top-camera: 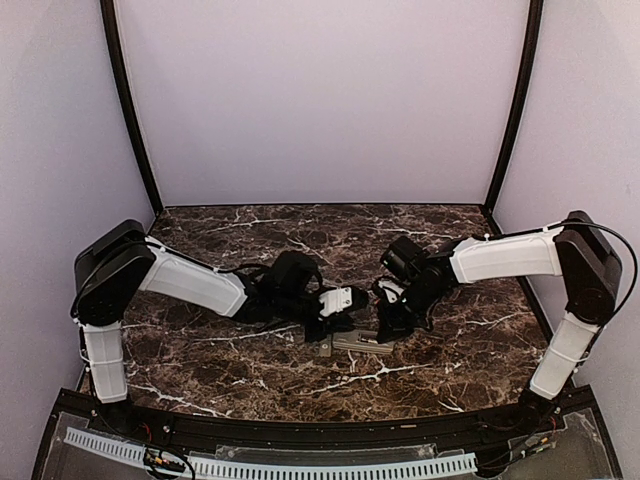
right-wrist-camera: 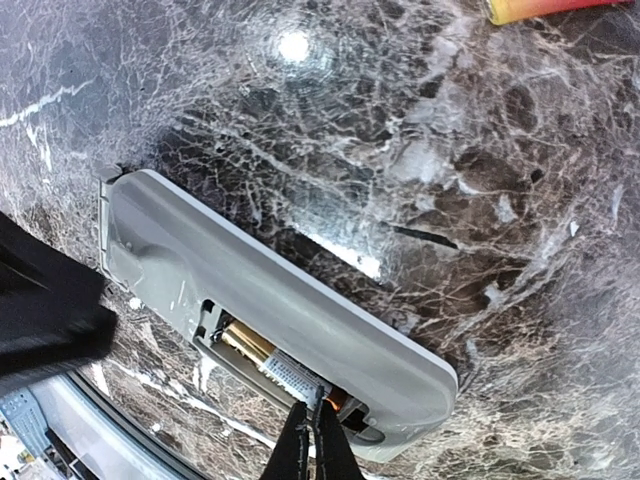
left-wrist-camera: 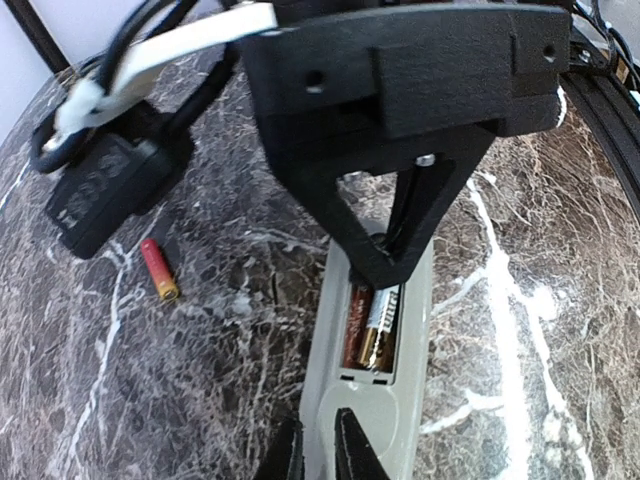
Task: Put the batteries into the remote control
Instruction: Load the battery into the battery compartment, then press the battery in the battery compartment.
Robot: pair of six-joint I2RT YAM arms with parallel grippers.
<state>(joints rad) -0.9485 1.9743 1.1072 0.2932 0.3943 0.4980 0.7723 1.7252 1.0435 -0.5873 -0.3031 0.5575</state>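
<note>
Standing over the rounded end of the grey plastic remote control [right-wrist-camera: 300, 290], the left fingers [left-wrist-camera: 355, 455], slim black prongs, are slightly parted with nothing between them. The remote lies back-up on the glossy, white-veined brown marble tabletop [left-wrist-camera: 200, 400]. Its rectangular recess holds cylindrical batteries [left-wrist-camera: 368, 325]. The right fingers [right-wrist-camera: 322, 445], pressed together, point down into that recess onto a cell. A loose red battery [left-wrist-camera: 160, 270] lies apart.

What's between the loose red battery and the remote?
Nothing but bare marble table separates the loose battery from the remote control, seen in the left wrist view.
</note>
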